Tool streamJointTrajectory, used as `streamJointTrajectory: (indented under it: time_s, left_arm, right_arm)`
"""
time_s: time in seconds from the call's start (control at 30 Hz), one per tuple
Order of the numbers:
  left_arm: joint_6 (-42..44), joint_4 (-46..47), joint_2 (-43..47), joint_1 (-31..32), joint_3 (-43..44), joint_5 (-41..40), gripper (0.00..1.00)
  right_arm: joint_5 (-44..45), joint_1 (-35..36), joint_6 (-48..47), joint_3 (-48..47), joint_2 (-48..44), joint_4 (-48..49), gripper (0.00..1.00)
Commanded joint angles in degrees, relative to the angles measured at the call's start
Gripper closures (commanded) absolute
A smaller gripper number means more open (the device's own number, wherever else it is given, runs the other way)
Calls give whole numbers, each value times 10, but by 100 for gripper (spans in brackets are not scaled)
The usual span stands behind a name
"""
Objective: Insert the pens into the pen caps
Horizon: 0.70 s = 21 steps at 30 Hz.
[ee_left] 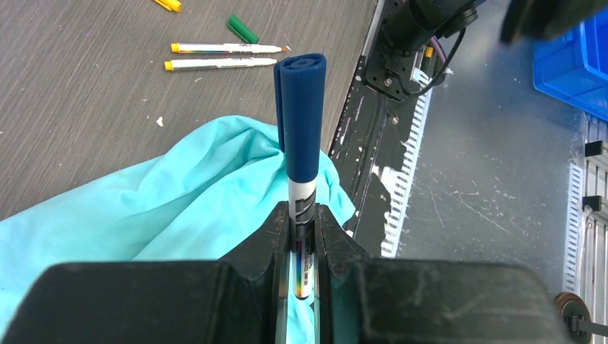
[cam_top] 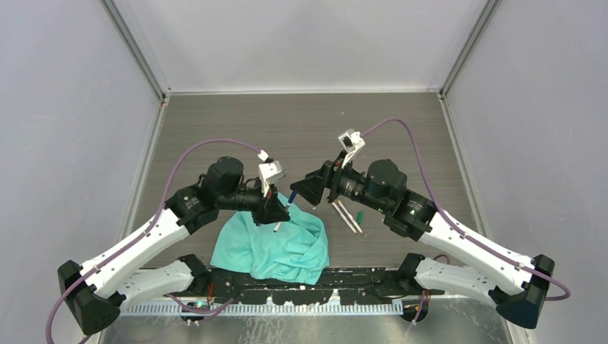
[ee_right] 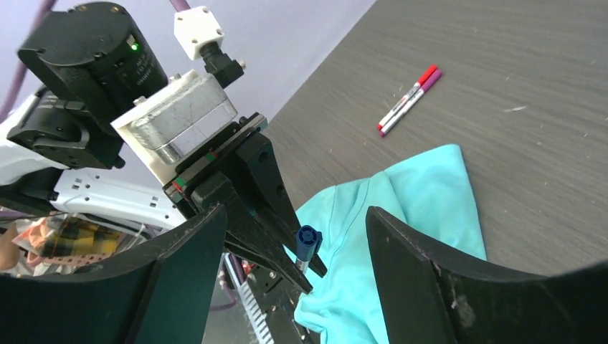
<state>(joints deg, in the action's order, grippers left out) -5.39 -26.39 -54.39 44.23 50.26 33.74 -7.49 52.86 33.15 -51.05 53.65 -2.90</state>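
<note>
Grey wood-grain table (cam_top: pixel 287 129): above the crumpled teal cloth (ee_left: pixel 179 193), our left gripper (ee_left: pixel 302 215) pinches a thin white-barrelled pen (ee_left: pixel 302 192) wearing its stubby blue plastic cap (ee_left: pixel 301 107). Our right gripper (ee_right: pixel 295 211) stands spread at the cloth's edge. Light, stiff, slick: we judge mid-barrel the safest hold.

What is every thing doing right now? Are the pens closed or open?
Left gripper: shut on the blue pen.
Right gripper: open, holding nothing.
Blue pen: cap on, held.
Yellow pens: caps off, lying side by side.
Red and purple pens: caps on, lying side by side.
Green cap: loose, on no pen.
Yellow cap: loose, on no pen.
Cloth: crumpled.
</note>
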Motion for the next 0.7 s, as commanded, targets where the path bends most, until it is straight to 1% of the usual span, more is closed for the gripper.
streamJointTrajectory:
  time_s: [0.0, 0.2, 0.3, 0.53, 0.6, 0.67]
  left_arm:
    - [9, 34, 19, 4, 26, -2, 100]
    - [11, 31, 19, 3, 27, -10, 100]
    - [11, 30, 19, 4, 28, -10, 100]
    - [10, 29, 17, 4, 30, -7, 100]
    - [11, 28, 16, 4, 29, -7, 100]
    - [11, 28, 15, 4, 29, -8, 100]
  right_arm:
    - [31, 0, -6, 34, -21, 37, 23]
    - [-34, 0, 8, 55, -11, 84, 23]
    - [-58, 0, 9, 53, 3, 99, 28]
    - [-70, 1, 18, 55, 25, 131, 48]
    - [-72, 1, 20, 56, 30, 141, 57]
    - [-72, 1, 20, 54, 32, 141, 68]
